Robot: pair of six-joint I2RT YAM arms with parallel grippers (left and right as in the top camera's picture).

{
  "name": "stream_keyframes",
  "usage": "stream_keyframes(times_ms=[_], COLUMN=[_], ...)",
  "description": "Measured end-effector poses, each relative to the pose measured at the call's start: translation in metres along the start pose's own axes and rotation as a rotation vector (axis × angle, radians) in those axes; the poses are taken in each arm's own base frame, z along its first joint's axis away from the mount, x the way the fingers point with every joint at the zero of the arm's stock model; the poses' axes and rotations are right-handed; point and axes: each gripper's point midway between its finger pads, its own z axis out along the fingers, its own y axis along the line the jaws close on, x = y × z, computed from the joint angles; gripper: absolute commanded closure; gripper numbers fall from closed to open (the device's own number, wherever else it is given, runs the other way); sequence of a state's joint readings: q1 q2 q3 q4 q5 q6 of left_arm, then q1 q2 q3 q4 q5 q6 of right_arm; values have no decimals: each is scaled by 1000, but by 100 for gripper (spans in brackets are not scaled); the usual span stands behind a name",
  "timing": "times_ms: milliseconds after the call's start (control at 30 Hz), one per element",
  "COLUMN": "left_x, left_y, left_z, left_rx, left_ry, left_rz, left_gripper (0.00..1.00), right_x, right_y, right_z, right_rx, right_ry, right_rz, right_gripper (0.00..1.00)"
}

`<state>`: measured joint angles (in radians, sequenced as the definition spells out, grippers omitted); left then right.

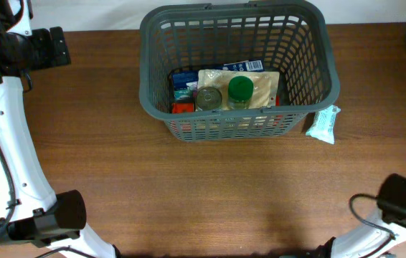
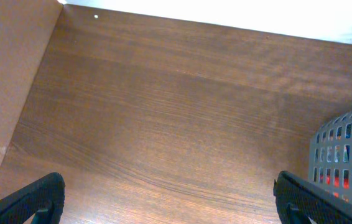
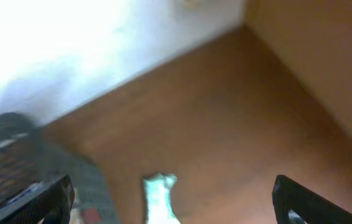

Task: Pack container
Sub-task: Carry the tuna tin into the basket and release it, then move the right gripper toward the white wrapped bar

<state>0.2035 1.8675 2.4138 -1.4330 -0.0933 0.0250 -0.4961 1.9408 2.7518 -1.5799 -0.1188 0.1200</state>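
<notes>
The container (image 1: 239, 72) stands on the far middle of the wooden table (image 1: 189, 193). It is a large dark grey plastic basket, rectangular with rounded corners, with a solid rim above walls cut into rows of upright slots. It is far bigger than what lies in it. On its floor are a beige pouch (image 1: 260, 89), a green-lidded jar (image 1: 240, 88), a silver can (image 1: 208, 98), a blue carton (image 1: 183, 80) and something red (image 1: 182, 107) at the near left corner.

A pale teal packet (image 1: 324, 124) lies on the table just outside the container's near right corner.

In the left wrist view the left gripper (image 2: 168, 194) is spread wide over bare wood with nothing between its fingers (image 2: 33, 200), and a corner of the container shows at the right edge.

The right wrist view is blurred. The right gripper (image 3: 173, 186) is also spread wide and holds nothing; the packet lies on the table below the gap, with the container's wall to the left.
</notes>
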Motion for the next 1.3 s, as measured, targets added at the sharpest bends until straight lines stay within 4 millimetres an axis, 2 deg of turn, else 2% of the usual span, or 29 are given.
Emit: stream_keyframes(times_ms=[100, 200, 300, 367, 433, 567, 733, 1100, 1200, 1300], left_x=[0, 0, 0, 0, 0, 0, 0, 0, 0, 0], left_y=[0, 0, 0, 0, 0, 0, 0, 0, 0, 0], left_z=[0, 0, 0, 0, 0, 0, 0, 0, 0, 0], left_rx=[0, 0, 0, 0, 0, 0, 0, 0, 0, 0], left_ry=[0, 0, 0, 0, 0, 0, 0, 0, 0, 0], left_rz=[0, 0, 0, 0, 0, 0, 0, 0, 0, 0], left_gripper=[1, 1, 1, 1, 1, 1, 1, 1, 1, 1], right_x=[21, 64, 120, 154, 184, 224, 261, 304, 317, 318], right_y=[-29, -37, -33, -25, -14, 10, 24, 12, 10, 11], right_z=[48, 109, 167, 192, 210, 227, 239, 254, 256, 256], right_rx=[1, -45, -80, -90, -98, -125, -116, -74, -76, -79], right_ry=[136, 331, 511, 602, 665, 729, 776, 812, 829, 825], right_rz=[98, 175, 204, 202, 181, 101, 1, -33, -28, -31], right_gripper=[10, 11, 10, 9, 9, 5, 3, 5, 8, 13])
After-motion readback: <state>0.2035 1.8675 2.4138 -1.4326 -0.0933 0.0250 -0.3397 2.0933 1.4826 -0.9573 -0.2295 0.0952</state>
